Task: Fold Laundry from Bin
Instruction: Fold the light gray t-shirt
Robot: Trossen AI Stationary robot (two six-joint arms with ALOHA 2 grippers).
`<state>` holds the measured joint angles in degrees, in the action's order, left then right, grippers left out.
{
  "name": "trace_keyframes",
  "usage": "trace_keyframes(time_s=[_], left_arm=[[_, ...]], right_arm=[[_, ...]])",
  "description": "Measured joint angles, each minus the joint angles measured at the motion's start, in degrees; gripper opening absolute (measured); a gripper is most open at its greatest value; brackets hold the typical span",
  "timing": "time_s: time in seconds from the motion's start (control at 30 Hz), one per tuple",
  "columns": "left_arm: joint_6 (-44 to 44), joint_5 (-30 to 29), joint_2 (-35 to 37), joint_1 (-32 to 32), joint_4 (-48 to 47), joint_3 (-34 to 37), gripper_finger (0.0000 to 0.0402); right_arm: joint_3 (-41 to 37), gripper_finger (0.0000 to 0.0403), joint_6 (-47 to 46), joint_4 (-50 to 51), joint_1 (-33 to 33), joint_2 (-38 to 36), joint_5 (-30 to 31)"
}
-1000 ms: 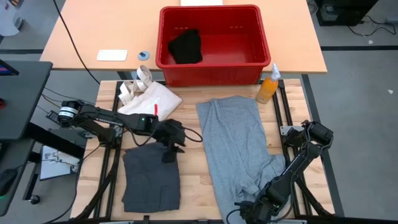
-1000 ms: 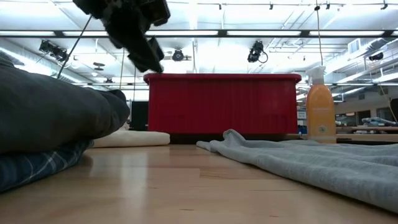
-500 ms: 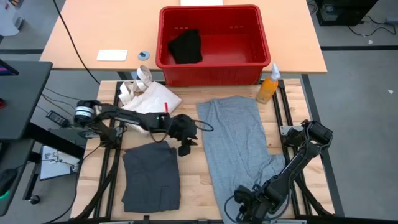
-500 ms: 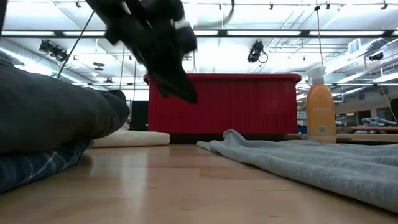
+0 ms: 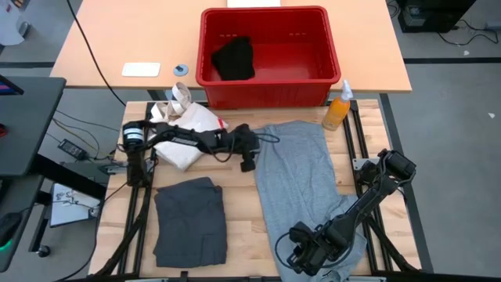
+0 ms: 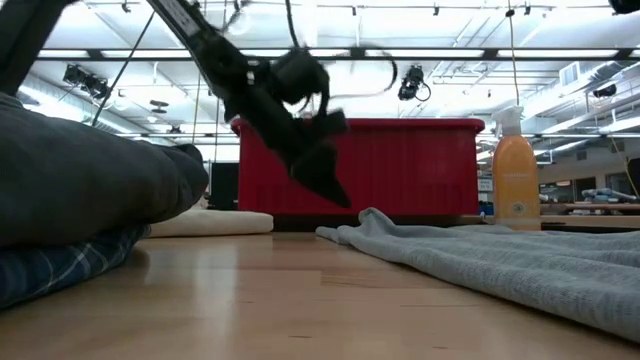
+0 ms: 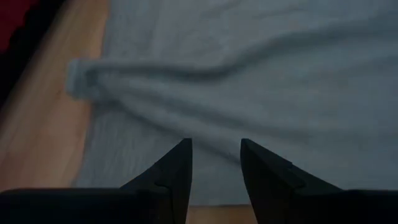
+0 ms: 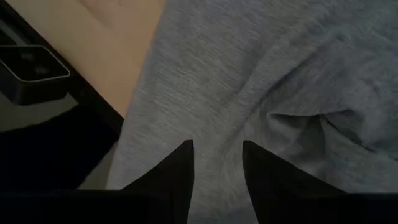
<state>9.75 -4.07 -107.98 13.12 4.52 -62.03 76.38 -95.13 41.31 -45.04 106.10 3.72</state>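
Observation:
A light grey garment (image 5: pixel 297 180) lies spread out flat on the wooden table, with bunched folds at its near end. My left gripper (image 5: pixel 249 162) hangs open just above the garment's far left edge (image 7: pixel 124 93), tilted downward, nothing between its fingers. My right gripper (image 5: pixel 299 252) stands open over the garment's near end (image 8: pixel 267 81), pointing steeply down. A folded dark grey piece (image 5: pixel 190 223) rests at the near left on a plaid shirt (image 6: pixel 60 265). A black piece (image 5: pixel 235 59) lies inside the red bin (image 5: pixel 270 92).
A cream tote bag (image 5: pixel 188 124) lies beneath my left arm. An orange spray bottle (image 5: pixel 337 110) stands by the bin's right corner. Bare wood (image 5: pixel 243 227) shows between the dark grey pile and the light grey garment.
My left gripper has swung from above the dark grey pile toward the table's right and far side, sinking and tipping downward, and now hangs over the light grey garment's left edge. My right gripper has turned about its wrist and shifted slightly left over the garment's near end.

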Motion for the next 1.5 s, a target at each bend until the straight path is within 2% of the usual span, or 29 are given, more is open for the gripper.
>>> trace_keyframes(time_s=[0.13, 0.3, 0.43, 0.7, 0.83, 0.97, 1.0, 1.07, 1.2, 1.27, 1.4, 1.5], left_arm=[[0.0, 0.2, -3.5, 3.3, -0.8, -0.2, 0.0139], [-0.1, 0.2, -4.4, 6.3, -2.7, -0.3, 0.0139], [1.9, -0.9, -3.3, 7.7, -7.2, -0.4, 0.0139], [6.9, -9.2, 1.2, 10.0, -17.4, -0.2, 0.0139], [7.4, -9.2, 5.1, 10.1, -17.3, -0.3, 0.0139], [5.1, -8.5, 7.2, 8.6, -19.3, -0.2, 0.0139], [3.7, -7.2, 7.8, 8.2, -19.1, -0.3, 0.0139], [0.4, -0.7, 8.7, 7.2, -19.8, -0.3, 0.0139], [-3.0, 19.0, 9.2, 3.8, -19.2, -0.3, 0.0139], [-3.2, 24.6, 9.2, 1.5, -19.3, -0.3, 0.0139], [-3.3, 26.3, 9.2, -3.3, -20.2, -0.3, 0.0139], [-5.4, 26.3, 9.2, -6.4, -22.3, -0.8, 0.0139]], right_arm=[[0.0, 0.0144, -1.4, -0.7, 0.0, 0.0, 0.0], [0.0, 0.0144, -1.3, -2.7, 0.0, 0.0, -0.3], [0.0, 0.0144, -1.2, -2.7, -0.1, 0.0, -1.2], [0.0, 0.0144, -1.2, -2.7, -0.3, 0.0, -1.3], [0.0, 0.0144, -1.3, -3.0, -0.3, 0.0, -1.5], [0.0, 0.0144, -3.6, -1.7, -0.3, 0.0, -4.6], [0.0, 0.0144, -4.9, -1.1, -0.3, 0.0, -5.6], [0.0, 0.0144, -8.1, 0.8, -0.9, -0.5, -6.3], [0.0, 0.0144, -19.5, 9.2, -3.6, -3.9, -1.6], [0.0, 0.0144, -25.1, 14.9, -5.3, -5.6, -0.5], [0.0, 0.0143, -27.5, 26.2, -7.0, -8.8, -5.3], [-0.1, 0.0143, -26.4, 33.8, -7.1, -11.6, -5.4]])
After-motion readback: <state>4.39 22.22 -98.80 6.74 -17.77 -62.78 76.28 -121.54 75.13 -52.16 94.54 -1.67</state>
